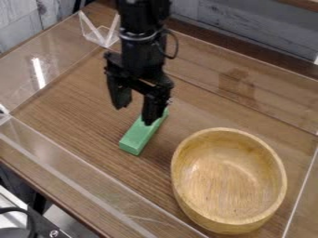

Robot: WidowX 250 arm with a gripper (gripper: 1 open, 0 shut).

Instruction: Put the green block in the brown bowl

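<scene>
Gripper [137, 100] hung over far end of green block [140, 136], pointing straight down, fingers [154, 104] spread wide, nothing held. Probably lined up so fingers could straddle block's narrow width. Block lay flat on wooden table [74, 107], angled, just left of brown bowl [230, 178], not touching it. Bowl was empty, mouth up, ready for drop. Grasp not yet made.

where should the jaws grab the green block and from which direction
Grip the green block across its narrow width, near the middle of its length, coming straight down from above. It lies flat on the wooden table, a long thin bar, so its long sides are the only faces close enough together to pinch. The gripper hangs open over the block's far end; it probably needs shifting toward the middle.
</scene>
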